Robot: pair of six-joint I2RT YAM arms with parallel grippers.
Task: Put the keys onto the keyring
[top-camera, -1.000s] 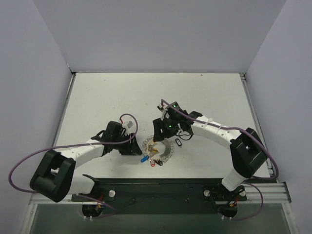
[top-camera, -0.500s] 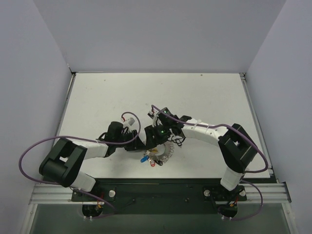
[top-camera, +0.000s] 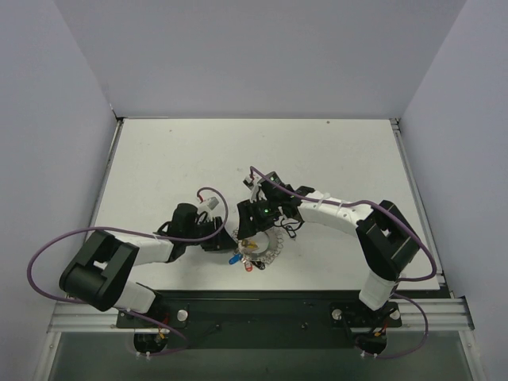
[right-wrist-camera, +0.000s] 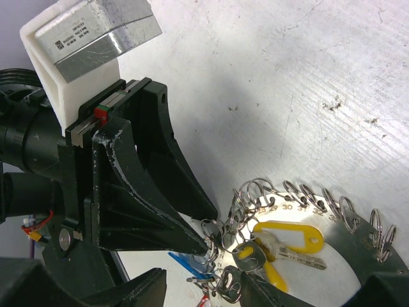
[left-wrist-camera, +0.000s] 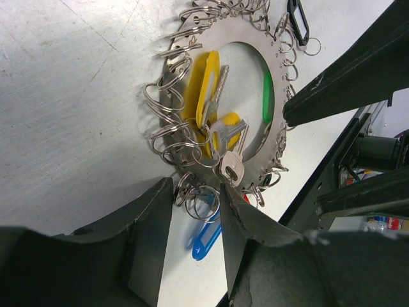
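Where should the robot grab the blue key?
Probably by its blue head, coming from outside the ring. The head lies flat, poking out past the rim with space around it. Its other end sits among crowded small loops.

Keyring [right-wrist-camera: 314,211], flat band, right wrist view: row of small printed numerals beside the split rings; 30 clearest, 29 just left of it, 31 just right, rising towards the right.
Same row, further right: more numerals, too blurred to read.
Silver block [right-wrist-camera: 96,29], on a white mount at upper left of right wrist view: small dark label with a few lines of fine print, too small to read.
Yellow key tag [right-wrist-camera: 285,233], inside the keyring: nothing legible on its face.
Keyring band, left wrist view: no numeral legible at that angle.
Top external view: all print too small to read.
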